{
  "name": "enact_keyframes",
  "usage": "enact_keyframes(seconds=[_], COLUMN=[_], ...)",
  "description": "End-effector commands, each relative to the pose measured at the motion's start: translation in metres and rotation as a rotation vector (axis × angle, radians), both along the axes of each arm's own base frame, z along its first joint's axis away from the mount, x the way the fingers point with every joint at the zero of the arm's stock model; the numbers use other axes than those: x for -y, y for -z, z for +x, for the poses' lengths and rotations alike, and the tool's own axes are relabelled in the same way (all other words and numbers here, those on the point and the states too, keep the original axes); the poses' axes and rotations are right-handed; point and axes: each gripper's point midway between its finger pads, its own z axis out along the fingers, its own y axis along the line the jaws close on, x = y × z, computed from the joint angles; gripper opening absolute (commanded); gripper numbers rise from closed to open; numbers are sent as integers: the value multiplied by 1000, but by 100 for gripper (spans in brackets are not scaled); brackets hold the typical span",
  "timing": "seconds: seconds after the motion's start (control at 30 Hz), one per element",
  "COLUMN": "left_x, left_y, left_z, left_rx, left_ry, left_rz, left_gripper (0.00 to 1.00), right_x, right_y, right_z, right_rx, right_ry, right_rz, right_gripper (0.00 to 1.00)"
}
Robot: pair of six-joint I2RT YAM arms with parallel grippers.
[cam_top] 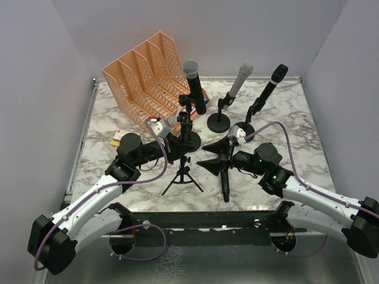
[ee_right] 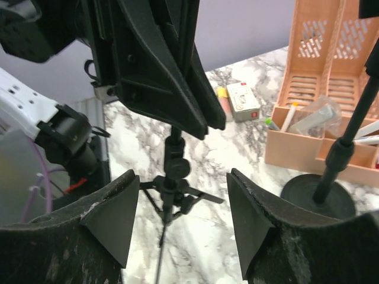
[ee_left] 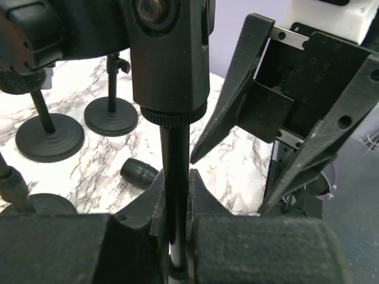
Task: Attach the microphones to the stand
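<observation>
Four microphones (cam_top: 193, 83): three are standing in three round-base stands (cam_top: 218, 122), the fourth microphone (cam_top: 225, 183) is lying on the table (cam_top: 296, 130); the left gripper (ee_left: 175, 207) is clamping the one tripod stand (cam_top: 182, 171), and the right gripper (ee_right: 183, 201) is gaping apart.

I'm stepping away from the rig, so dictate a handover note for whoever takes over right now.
Left gripper: shut on the pole of the tripod stand.
Right gripper: open, empty, beside it.
Done: three microphones sit in round-base stands at the back.
To do: the fourth microphone, black, lies on the table by the right gripper; it goes in the tripod stand.
</observation>
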Motion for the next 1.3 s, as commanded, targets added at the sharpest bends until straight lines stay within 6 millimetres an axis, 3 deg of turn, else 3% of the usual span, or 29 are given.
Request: enact_keyframes(seconds=[0.0,0.43,0.73,1.07,1.27], left_x=[3,7,8,11,11], left_y=[-40,-58,-60,-62,-62], left_z=[-21,-29,-26,-22,-23], left_rx=[104,102,91,84,80], left_ry=[102,161,155,152,157], left_rz=[-73,-97,-103,-115,-119], left_gripper=[0,0,0,0,0], right_x=[0,-17,-26,-33,-34], right_y=[1,7,5,2,2], right_z=[0,-15,-18,-18,-20], right_rx=[201,313,332,331,293], right_ry=[-28,-201,-223,-225,-217], right_rz=[-87,-204,-194,-152,-98], right_gripper=[66,63,59,47,49])
